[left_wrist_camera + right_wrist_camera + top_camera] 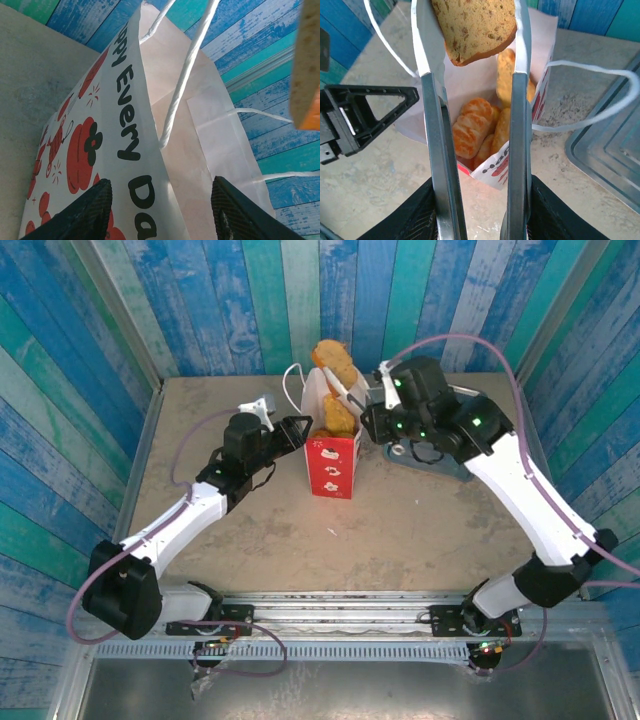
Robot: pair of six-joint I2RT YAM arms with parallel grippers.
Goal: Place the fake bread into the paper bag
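Where the top camera looks down: paper bag (336, 462) upright in the middle of the desk (420, 530); fake bread (333, 362) poised over its 12 o'clock rim, ready to drop.
Left wrist: left tool (160, 205) straddles the bag's 9 o'clock side to steady it; squeezing or not, I cannot tell.
Right wrist: right tool (480, 215) clenched on tongs (437, 150) pinching that bread above the mouth; more pastries (470, 127) inside; tray (605, 155) at 4 o'clock.

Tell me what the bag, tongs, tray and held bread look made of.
Paper bag: matte creased paper, printed red. Tongs: metal arms, probably steel, dull grey sheen, with white plastic or silicone tips. Tray: seemingly plastic, blue-grey with pressed steps. Bread slice: perhaps foam or plastic, porous speckled face.
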